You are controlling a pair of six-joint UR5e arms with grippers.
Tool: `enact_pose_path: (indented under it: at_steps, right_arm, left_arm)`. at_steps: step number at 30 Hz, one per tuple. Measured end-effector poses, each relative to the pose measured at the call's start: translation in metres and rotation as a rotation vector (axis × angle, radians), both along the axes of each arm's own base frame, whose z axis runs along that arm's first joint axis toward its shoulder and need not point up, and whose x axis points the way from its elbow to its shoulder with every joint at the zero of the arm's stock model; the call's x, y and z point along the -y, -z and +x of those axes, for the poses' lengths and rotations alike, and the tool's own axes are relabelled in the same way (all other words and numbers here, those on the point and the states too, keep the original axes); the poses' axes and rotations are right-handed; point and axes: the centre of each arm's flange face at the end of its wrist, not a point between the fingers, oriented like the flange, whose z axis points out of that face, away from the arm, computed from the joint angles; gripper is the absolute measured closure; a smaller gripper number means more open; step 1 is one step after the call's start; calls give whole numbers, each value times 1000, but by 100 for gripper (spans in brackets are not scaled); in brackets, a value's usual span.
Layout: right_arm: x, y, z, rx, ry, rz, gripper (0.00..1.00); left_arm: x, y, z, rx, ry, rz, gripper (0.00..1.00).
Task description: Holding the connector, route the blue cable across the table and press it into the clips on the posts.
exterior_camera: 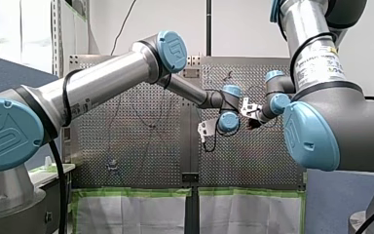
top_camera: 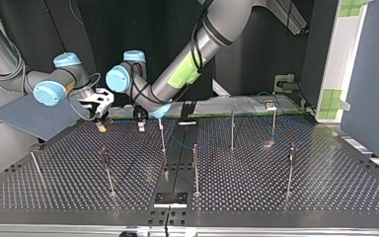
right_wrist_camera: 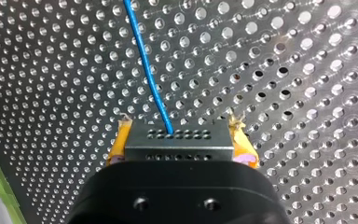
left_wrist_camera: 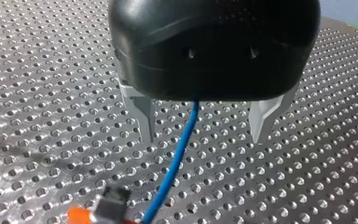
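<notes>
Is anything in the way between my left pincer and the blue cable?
Nothing visible is. The blue cable runs through the gap between my left pincer's open fingers, with only bare perforated table around it. My right pincer grips the connector.

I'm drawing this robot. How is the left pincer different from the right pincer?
My left pincer has bare metal fingers; my right pincer has yellow pads. The left one is open, with the blue cable passing loose between its fingers; the right one is shut on the connector. Both have two fingers and a black body, over the perforated table.
</notes>
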Motion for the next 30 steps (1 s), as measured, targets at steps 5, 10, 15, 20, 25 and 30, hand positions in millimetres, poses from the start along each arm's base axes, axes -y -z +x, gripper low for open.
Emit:
enact_pose_path:
  at_steps: [5, 10, 15, 20, 25, 30]
  right_arm:
    - [0, 0, 0, 0, 0, 0, 100]
    - [0, 0, 0, 1, -2, -1, 100]
    - [0, 0, 0, 2, -3, -1, 100]
    - [0, 0, 0, 2, -5, 0, 100]
    - [2, -3, 1, 1, -6, -3, 100]
    - [6, -14, 2, -3, -9, -9, 100]
  left_arm:
    - [-3, 5, -2, -7, -13, 8, 24]
    - [-3, 7, -4, -8, -14, 10, 74]
    - [2, 3, -6, 0, -4, 1, 100]
    - [5, -2, -7, -1, 1, 3, 100]
    - [5, -7, -9, -14, -4, 8, 100]
    - [4, -19, -12, -22, -20, 3, 100]
